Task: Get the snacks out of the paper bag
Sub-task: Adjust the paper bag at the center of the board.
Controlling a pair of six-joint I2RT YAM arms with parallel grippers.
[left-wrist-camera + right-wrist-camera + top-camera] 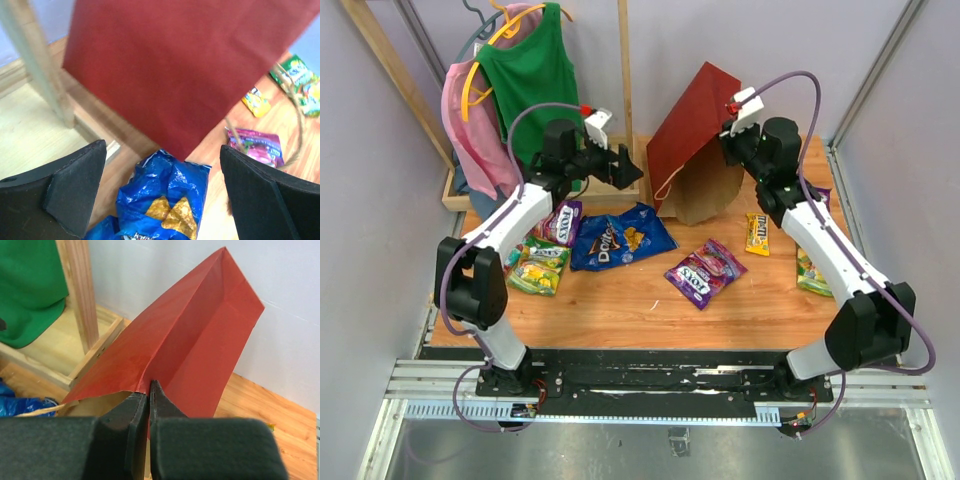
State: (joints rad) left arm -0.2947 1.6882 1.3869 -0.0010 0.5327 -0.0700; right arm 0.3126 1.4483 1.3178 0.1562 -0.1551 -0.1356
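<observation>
The paper bag, red outside and brown inside, is tipped up with its mouth facing down toward the table. My right gripper is shut on a crease at the rim of the paper bag. My left gripper hangs wide open above the blue Doritos bag, holding nothing, just left of the paper bag. Snacks lie on the table: the Doritos bag, a purple candy bag, a yellow bar, green-yellow packets and another purple bag.
A wooden rack with green and pink garments stands at the back left, its post close to the bag. A green packet lies under my right arm. The bag's cord handle dangles over the table.
</observation>
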